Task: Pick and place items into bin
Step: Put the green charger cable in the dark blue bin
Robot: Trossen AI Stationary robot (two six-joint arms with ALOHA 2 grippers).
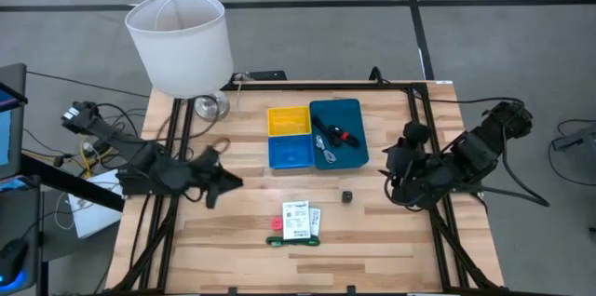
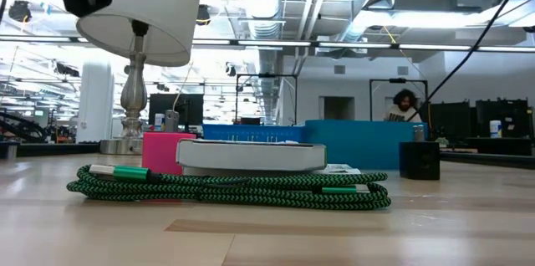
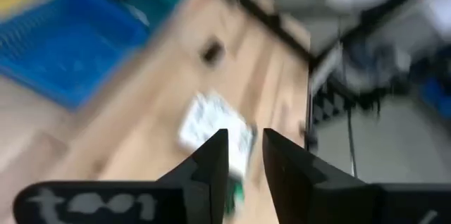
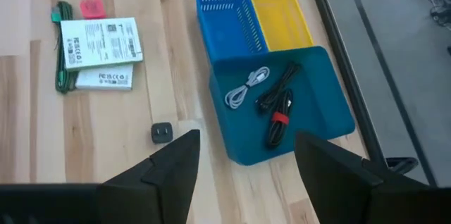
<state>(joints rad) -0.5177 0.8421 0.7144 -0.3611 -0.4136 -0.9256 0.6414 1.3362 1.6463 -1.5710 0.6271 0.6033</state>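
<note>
My left gripper (image 1: 226, 182) hangs over the left part of the wooden desk (image 1: 242, 240). Its jaws stand narrow, with only a slim gap between them, and they hold nothing. In my left wrist view the white printed packets (image 3: 211, 122) lie on the wood just ahead of the fingertips (image 3: 217, 150), apart from them; the view is blurred, so I cannot tell more.

My right gripper (image 1: 399, 170) waits over the right side of the desk, jaws wide and empty. Between its two dark fingers (image 4: 173, 164) I see the bare wood, and a small black cube (image 4: 162, 133) stands a little beyond them, near the corner of the large teal-blue rectangular plastic tray (image 4: 324, 111).

The two white packets (image 1: 301, 221) lie near the front edge of the desk, one partly on the other. A small red-pink square piece (image 1: 276, 223) sits just beside them, and a coiled green braided cable (image 2: 226, 189) lies under and along them, as the low view shows well.

The teal tray (image 1: 350, 110) stands in the middle back of the desk, touching a small yellow square basket (image 1: 289, 121) and a small blue square basket (image 1: 291, 154). Inside the teal tray lie a thin grey-white cable (image 4: 246, 86) and a black cable bundle with a red band (image 4: 278, 111).
</note>
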